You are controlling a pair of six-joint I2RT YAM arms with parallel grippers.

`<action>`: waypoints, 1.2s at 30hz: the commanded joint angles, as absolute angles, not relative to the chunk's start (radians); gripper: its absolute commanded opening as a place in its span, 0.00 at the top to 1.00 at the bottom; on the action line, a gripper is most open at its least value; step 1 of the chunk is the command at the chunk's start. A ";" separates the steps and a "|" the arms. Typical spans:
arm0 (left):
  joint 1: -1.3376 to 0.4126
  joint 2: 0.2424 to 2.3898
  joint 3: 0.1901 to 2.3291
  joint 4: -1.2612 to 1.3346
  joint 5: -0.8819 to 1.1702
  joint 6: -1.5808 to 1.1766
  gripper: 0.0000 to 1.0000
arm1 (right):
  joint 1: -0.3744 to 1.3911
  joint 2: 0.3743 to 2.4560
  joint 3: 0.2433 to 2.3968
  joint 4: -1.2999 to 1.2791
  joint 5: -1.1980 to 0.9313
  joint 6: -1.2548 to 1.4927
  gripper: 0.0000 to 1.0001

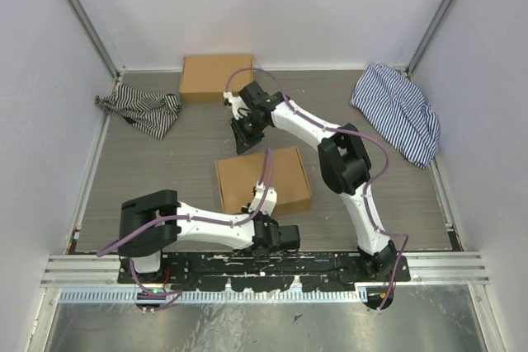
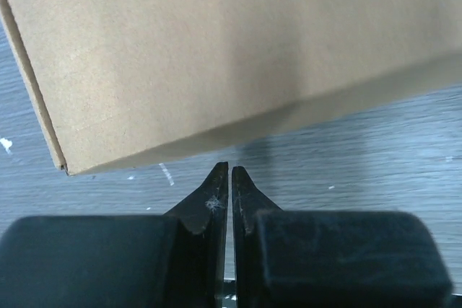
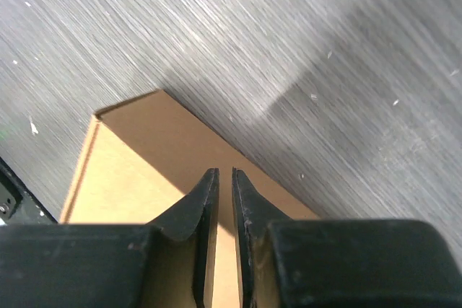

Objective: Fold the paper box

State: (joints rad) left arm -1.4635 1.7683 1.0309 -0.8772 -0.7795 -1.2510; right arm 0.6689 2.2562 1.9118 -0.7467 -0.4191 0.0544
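The table (image 1: 165, 171) is seen from above, and the paper box (image 1: 262, 179) is found folded shut and flat near its middle, closer to the near edge. A second brown box (image 1: 216, 77) is set against the far edge. A striped cloth (image 1: 398, 113) is bunched at the far right corner. The right gripper (image 3: 219, 173) is held over the paper box's far edge, and the left gripper (image 2: 229, 171) is poised just short of its near side. Both are nearly closed, with nothing gripped.
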 commanded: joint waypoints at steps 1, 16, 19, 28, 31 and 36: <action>-1.447 1.799 1.066 -0.847 -0.832 -1.224 0.87 | 0.656 2.267 2.013 -0.798 -0.403 0.072 0.81; -1.439 1.405 1.049 -1.137 -0.966 -1.223 0.56 | 0.513 1.791 1.688 -0.527 -0.138 0.201 0.70; -1.440 1.308 1.074 -1.189 -0.977 -1.192 0.55 | 0.498 1.661 1.627 -0.524 -0.055 0.205 0.67; -1.327 0.994 0.940 -1.032 -0.918 -0.978 0.02 | 0.496 1.235 1.197 -0.508 0.338 0.271 0.27; -1.092 0.919 0.925 -0.860 -0.707 -0.739 0.02 | 0.495 1.138 1.072 -0.507 0.372 0.308 0.11; -0.731 0.989 0.996 -0.777 -0.423 -0.532 0.02 | 0.496 1.058 0.994 -0.531 0.359 0.333 0.06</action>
State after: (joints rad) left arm -0.9024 0.9302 0.9382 -0.8963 -0.6674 -0.7673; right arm 0.4934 1.1233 1.0065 -0.5480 0.3050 0.2890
